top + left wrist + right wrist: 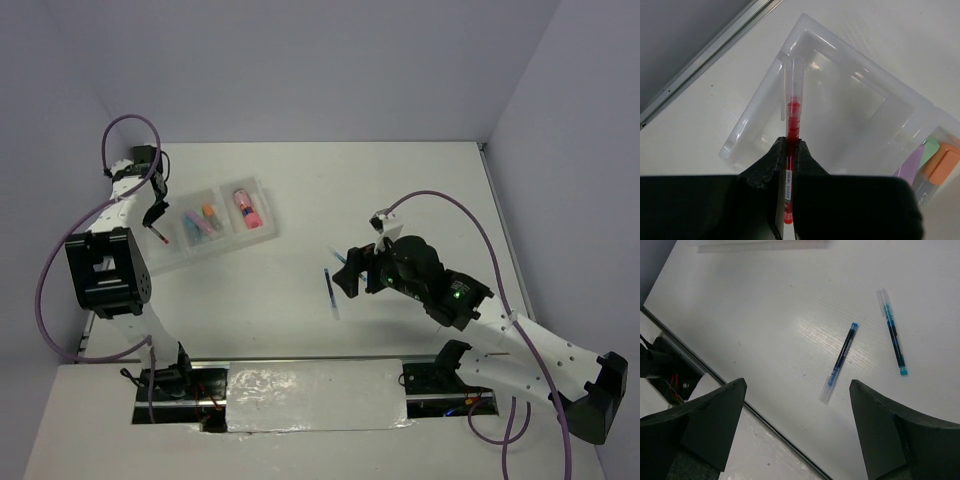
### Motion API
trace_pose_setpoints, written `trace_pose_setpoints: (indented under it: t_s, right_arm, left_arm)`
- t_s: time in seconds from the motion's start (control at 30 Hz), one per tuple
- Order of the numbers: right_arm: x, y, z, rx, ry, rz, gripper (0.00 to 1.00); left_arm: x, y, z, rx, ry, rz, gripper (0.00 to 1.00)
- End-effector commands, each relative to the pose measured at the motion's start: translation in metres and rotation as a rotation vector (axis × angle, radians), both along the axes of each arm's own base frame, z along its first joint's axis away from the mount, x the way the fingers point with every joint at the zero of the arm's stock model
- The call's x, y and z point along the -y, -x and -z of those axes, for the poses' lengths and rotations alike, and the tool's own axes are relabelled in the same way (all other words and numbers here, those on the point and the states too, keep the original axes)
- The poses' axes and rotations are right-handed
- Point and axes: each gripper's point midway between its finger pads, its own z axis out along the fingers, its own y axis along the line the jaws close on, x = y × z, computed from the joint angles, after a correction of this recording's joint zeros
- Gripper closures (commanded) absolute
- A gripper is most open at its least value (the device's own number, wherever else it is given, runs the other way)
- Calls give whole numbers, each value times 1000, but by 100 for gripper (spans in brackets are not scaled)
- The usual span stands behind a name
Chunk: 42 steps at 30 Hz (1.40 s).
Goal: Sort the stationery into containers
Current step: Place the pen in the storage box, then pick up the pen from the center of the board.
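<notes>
The translucent three-compartment tray [172, 255] lies at the back left. Its right compartment holds a pink-red marker [245, 208]; the middle one holds several highlighters [201, 221], seen as lilac, green and orange [935, 167] in the left wrist view. My left gripper [155, 218] is shut on a thin red pen [792, 115] and holds it over the empty left compartment [840, 125], tip toward its far corner. My right gripper [350, 270] is open and empty above two blue pens [840, 362] [892, 337] lying on the table in mid-field.
A crinkled clear sheet [315, 395] covers the near edge between the arm bases. A dark rail [690, 355] marks the table's front edge. Grey walls close the back and both sides.
</notes>
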Motion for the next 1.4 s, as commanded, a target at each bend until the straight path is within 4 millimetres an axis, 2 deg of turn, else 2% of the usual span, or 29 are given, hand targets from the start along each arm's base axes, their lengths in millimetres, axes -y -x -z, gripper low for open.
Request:
trace_pose_setpoints:
  t_s: [0.0, 0.03, 0.1, 0.13, 0.17, 0.2, 0.3, 0.4, 0.5, 0.53, 0.57, 0.63, 0.67, 0.73, 0.77, 0.8, 0.83, 0.9, 1.03, 1.1, 1.27, 1.3, 1.33, 1.37]
  right_arm:
    - [-4, -2, -3, 38, -4, -26, 9]
    - [-4, -3, -4, 40, -3, -22, 9]
    - [-5, -4, -10, 50, -9, -24, 9]
    - [-6, -4, -10, 50, -7, -27, 8]
    - [-6, -5, -10, 51, -6, -23, 8]
    - [-6, -7, -10, 51, 5, -19, 8]
    - [-5, -12, -6, 38, 33, 7, 8]
    - [-4, -19, 8, -2, 75, 45, 8]
    - [2, -34, 40, -68, 187, 127, 16]
    - [1, -38, 68, -134, 272, 140, 22]
    - [1, -42, 74, -159, 304, 160, 23]
    - [-2, -46, 92, -193, 346, 171, 26]
    - [-6, -49, 106, -216, 367, 177, 27]
    - [-11, -52, 124, -248, 398, 177, 32]
    - [-15, -53, 121, -245, 380, 167, 33]
    - [-20, -51, 133, -270, 398, 150, 34]
    - [-26, -51, 136, -281, 393, 131, 35]
    - [-31, -49, 147, -302, 411, 126, 36]
    - [-41, -48, 155, -320, 424, 118, 37]
    - [-40, -48, 164, -334, 452, 128, 38]
    - [-38, -42, 188, -365, 560, 147, 51]
    - [-38, -40, 192, -369, 577, 151, 68]
    - [-38, -37, 199, -382, 596, 148, 74]
    - [-40, -35, 203, -394, 598, 138, 75]
  left_arm:
    - [-4, -14, -3, 47, 8, 15, 85]
    - [-3, -15, -1, 48, 18, 13, 84]
    - [-2, -15, 4, 39, 26, 13, 75]
    - [-1, -16, 5, 40, 36, 15, 60]
    - [0, -15, 7, 37, 40, 14, 53]
    - [2, -15, 7, 41, 48, 21, 42]
    - [7, -11, 0, 60, 67, 29, 25]
    - [10, -4, -12, 84, 71, 41, 18]
    - [33, -1, -29, 120, 112, 146, 15]
    - [44, 0, -44, 158, 112, 194, 13]
    - [67, -1, -48, 156, 122, 282, 13]
    - [92, 5, -70, 198, 112, 374, 10]
    - [116, 10, -69, 186, 114, 454, 9]
    - [140, 25, -74, 200, 126, 542, 8]
    - [142, 30, -74, 202, 124, 555, 8]
    - [148, 36, -74, 208, 140, 579, 8]
    - [149, 47, -73, 217, 144, 589, 7]
    - [149, 57, -72, 225, 140, 613, 5]
    - [141, 79, -62, 209, 106, 618, 2]
    - [139, 82, -56, 197, 97, 619, 1]
    - [149, 82, -51, 202, 150, 641, 2]
    - [152, 82, -51, 209, 159, 650, 2]
    - [158, 81, -52, 224, 187, 669, 1]
    - [162, 81, -53, 235, 202, 679, 1]
